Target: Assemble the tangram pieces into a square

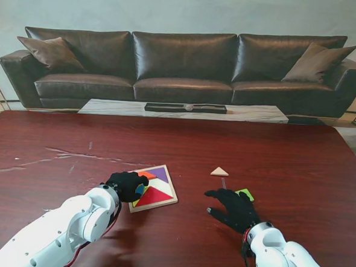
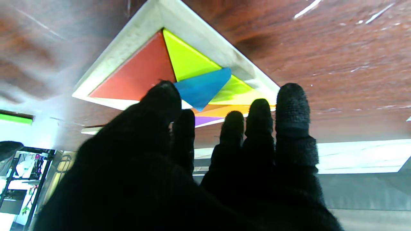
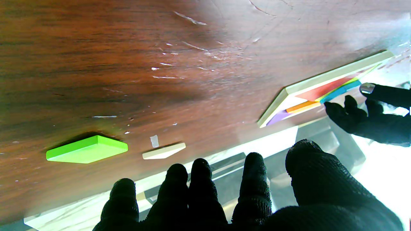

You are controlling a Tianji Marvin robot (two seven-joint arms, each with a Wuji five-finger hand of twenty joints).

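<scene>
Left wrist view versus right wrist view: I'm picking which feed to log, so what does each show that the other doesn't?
The left wrist view more clearly shows the flat blue triangle piece lying askew, overlapping the yellow triangle piece inside the pale wooden square tray.

The right wrist view more clearly shows the loose green parallelogram piece and the unpainted wooden triangle piece on the dark wooden table, outside the tray.

Both show the tray, the red triangle piece and the black-gloved left hand.

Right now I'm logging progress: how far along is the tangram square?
Red, yellow, orange and purple pieces lie in the tray. The left hand hovers by the blue triangle, lying skewed. Green piece and beige triangle remain outside.
</scene>
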